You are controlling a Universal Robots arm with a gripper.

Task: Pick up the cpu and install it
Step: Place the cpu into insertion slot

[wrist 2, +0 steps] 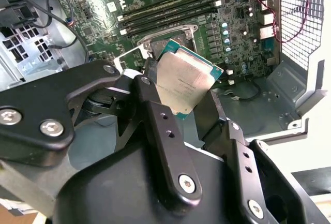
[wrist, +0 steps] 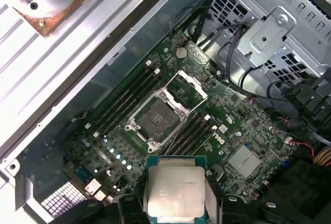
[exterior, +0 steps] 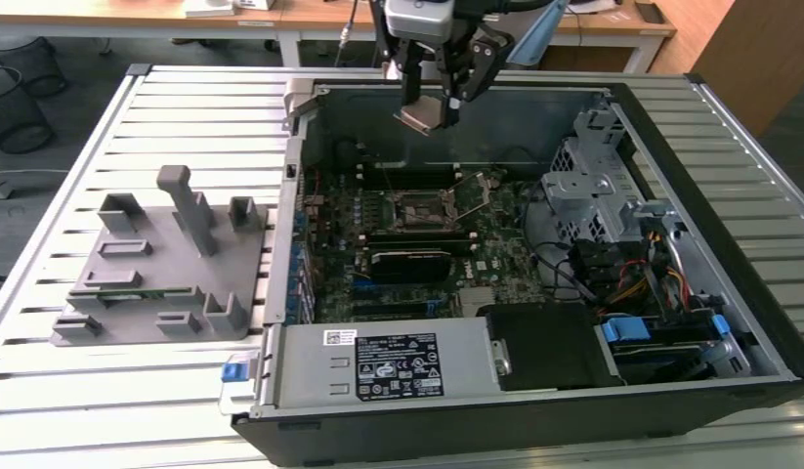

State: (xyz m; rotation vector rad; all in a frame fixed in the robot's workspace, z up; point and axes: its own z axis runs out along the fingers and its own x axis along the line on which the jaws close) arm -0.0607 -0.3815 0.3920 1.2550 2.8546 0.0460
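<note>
The cpu [exterior: 424,112] is a flat silvery square with a green rim, and my gripper [exterior: 437,106] is shut on it, holding it in the air above the far edge of the open computer case. In the second wrist view the cpu [wrist 2: 183,81] sits tilted between the two black fingers [wrist 2: 155,115]. In the first wrist view the cpu [wrist: 176,190] hangs above the motherboard, some way from the open socket [wrist: 155,118] with its raised metal load plate [wrist: 187,87]. In the exterior view the socket [exterior: 425,208] lies below the gripper, nearer the case's middle.
The black computer case [exterior: 662,391] lies open on a slatted metal table [exterior: 193,98]. A grey fixture block [exterior: 167,264] with upright posts stands on the exterior view's left. A metal drive cage [exterior: 597,176] and cables [exterior: 636,283] fill the case's right side. Memory slots [wrist: 129,97] flank the socket.
</note>
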